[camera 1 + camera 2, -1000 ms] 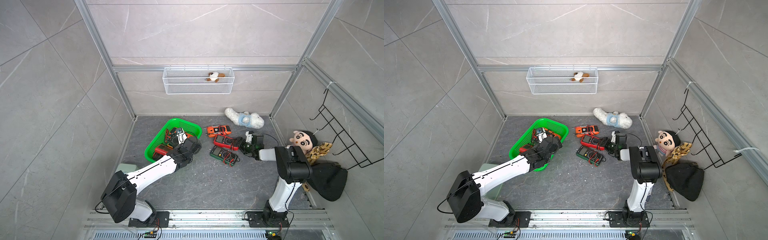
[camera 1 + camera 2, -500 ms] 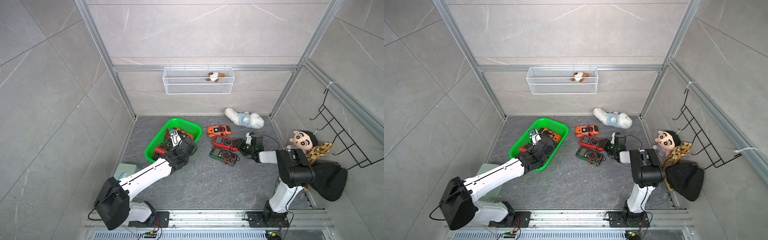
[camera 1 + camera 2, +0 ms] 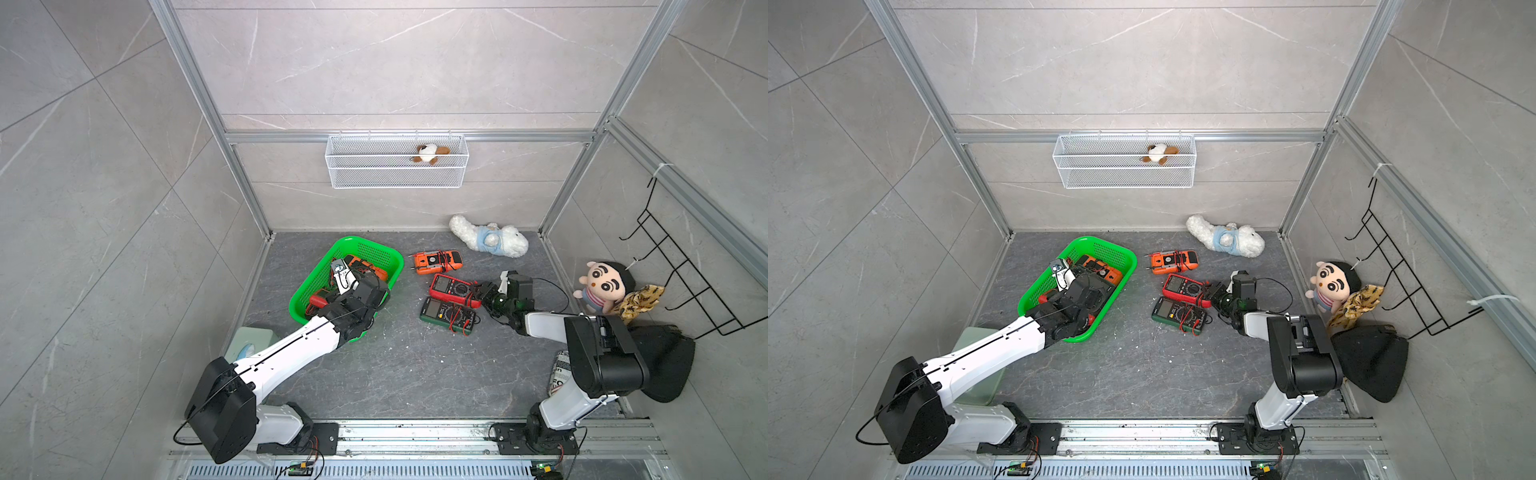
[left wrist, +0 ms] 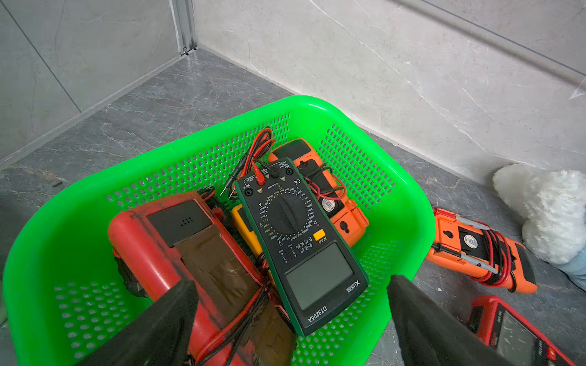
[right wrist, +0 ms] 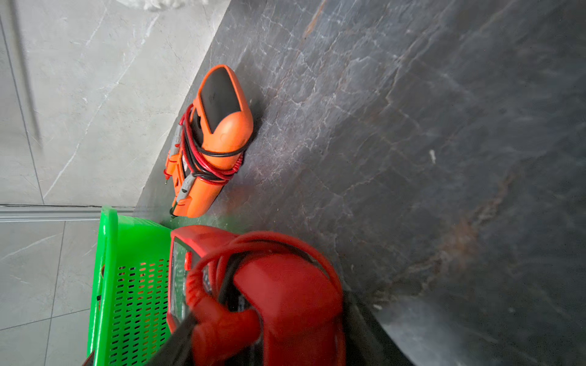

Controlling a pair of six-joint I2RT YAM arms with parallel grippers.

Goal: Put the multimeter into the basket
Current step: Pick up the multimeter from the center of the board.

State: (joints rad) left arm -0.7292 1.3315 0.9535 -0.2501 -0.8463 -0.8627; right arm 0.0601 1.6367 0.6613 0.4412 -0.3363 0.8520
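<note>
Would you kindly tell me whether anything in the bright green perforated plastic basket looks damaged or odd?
Yes: the red multimeter in the bright green perforated plastic basket has brown tape stuck along its upturned side and dark scuffs on its casing, so it looks patched.

Left arm (image 3: pixel 291 349) extended, jaws wide apart, right arm (image 3: pixel 544 326) low, jaws narrower.

basket (image 3: pixel 376 251): holds stacked multimeters (image 4: pixel 301 240) | right of basket: two loose multimeters (image 3: pixel 436 262) on floor (image 3: pixel 395 365)

Bright, even light with soft shadows; both top views bow at their edges, and the red multimeter (image 5: pixel 285 301) looks blurred close up.
</note>
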